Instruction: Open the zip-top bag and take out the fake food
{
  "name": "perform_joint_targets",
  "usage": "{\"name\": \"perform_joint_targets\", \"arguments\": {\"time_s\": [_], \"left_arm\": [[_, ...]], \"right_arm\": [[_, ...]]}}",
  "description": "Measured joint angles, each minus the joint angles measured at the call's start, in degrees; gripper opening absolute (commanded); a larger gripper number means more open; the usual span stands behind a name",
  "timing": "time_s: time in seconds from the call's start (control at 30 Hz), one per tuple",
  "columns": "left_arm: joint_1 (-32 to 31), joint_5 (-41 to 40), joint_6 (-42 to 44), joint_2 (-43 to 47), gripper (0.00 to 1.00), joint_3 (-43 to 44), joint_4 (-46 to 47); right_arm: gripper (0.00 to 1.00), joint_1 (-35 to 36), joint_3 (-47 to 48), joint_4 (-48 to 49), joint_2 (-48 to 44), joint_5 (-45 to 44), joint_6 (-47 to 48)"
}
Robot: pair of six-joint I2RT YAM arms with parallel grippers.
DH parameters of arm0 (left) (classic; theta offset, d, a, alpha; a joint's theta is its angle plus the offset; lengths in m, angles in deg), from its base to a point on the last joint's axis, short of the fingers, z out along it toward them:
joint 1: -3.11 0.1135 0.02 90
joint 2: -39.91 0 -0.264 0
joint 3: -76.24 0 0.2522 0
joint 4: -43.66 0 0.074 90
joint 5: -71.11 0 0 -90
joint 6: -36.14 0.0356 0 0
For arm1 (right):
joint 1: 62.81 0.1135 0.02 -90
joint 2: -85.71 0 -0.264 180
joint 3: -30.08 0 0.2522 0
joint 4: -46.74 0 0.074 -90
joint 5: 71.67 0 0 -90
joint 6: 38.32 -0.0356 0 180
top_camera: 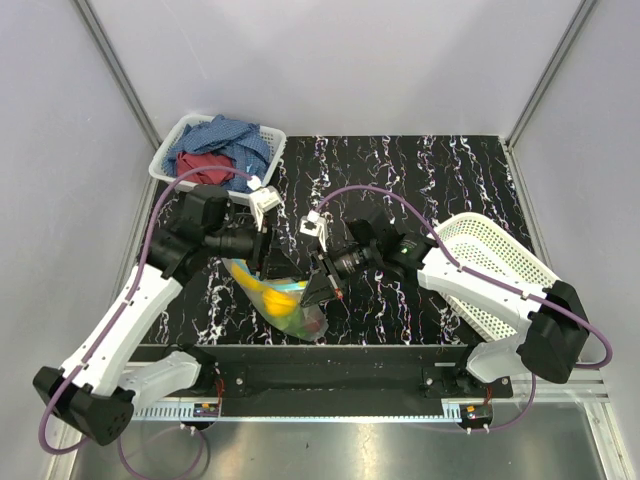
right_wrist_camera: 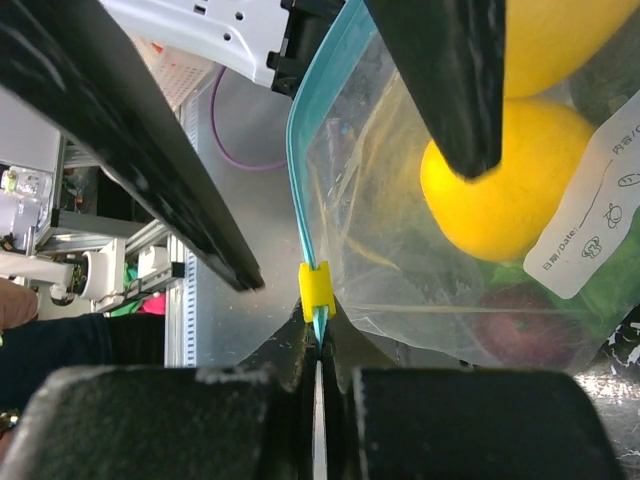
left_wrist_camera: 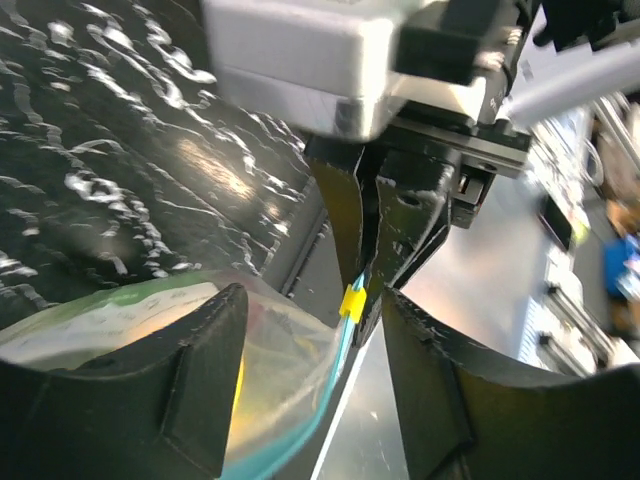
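The clear zip-top bag [top_camera: 283, 298] is near the table's front edge, between both grippers. My right gripper [right_wrist_camera: 318, 348] is shut on the end of the bag's teal zip strip [right_wrist_camera: 296, 150], just below a yellow slider [right_wrist_camera: 316, 289]. It also shows in the top view [top_camera: 323, 284] and the left wrist view [left_wrist_camera: 368, 272]. My left gripper [left_wrist_camera: 312, 300] is open; its fingers [right_wrist_camera: 450, 80] straddle the strip and slider [left_wrist_camera: 352, 301]. Inside the bag are a yellow lemon [right_wrist_camera: 505, 190], a dark red piece [right_wrist_camera: 520, 322] and green leaf [right_wrist_camera: 600, 290], behind a white label [right_wrist_camera: 600, 215].
A white square basket [top_camera: 168, 160] with blue and red cloths stands at the back left. A white perforated oval basket [top_camera: 495, 265] lies tilted at the right, by the right arm. A metal rail [top_camera: 330, 400] runs along the front edge.
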Motion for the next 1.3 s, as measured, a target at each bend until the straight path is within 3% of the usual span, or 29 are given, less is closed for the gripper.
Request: {"name": "perform_joint_targets", "arguments": {"time_s": [0.2,0.37,0.87,1.07,1.2,1.3], "left_arm": [[-1.1,5.5,2.3,-2.0,0.46,0.0,0.0],[-1.9,8.2,2.9,-1.9,0.46,-0.7,0.8],[-2.7,8.5,3.7,-4.7,0.42,-2.0,1.6],[-2.7,8.5,4.3,-4.9,0.22,-2.3,1.8],[-2.7,8.4,4.4,-4.9,0.00,-2.9,1.8],[-2.7,8.1,4.5,-4.8,0.00,-2.9,2.0]], "right_arm": [[0.00,-0.5,0.0,-0.7,0.1,1.0,0.2],[0.00,-1.3,0.1,-0.7,0.7,1.6,0.2],[0.00,-1.9,0.5,-0.4,2.3,3.4,0.2],[0.00,-2.3,0.5,-0.1,2.3,3.6,0.2],[0.00,-2.4,0.4,-0.3,2.3,3.2,0.1],[0.00,-2.5,0.4,-0.2,2.2,2.7,-0.2]]}}
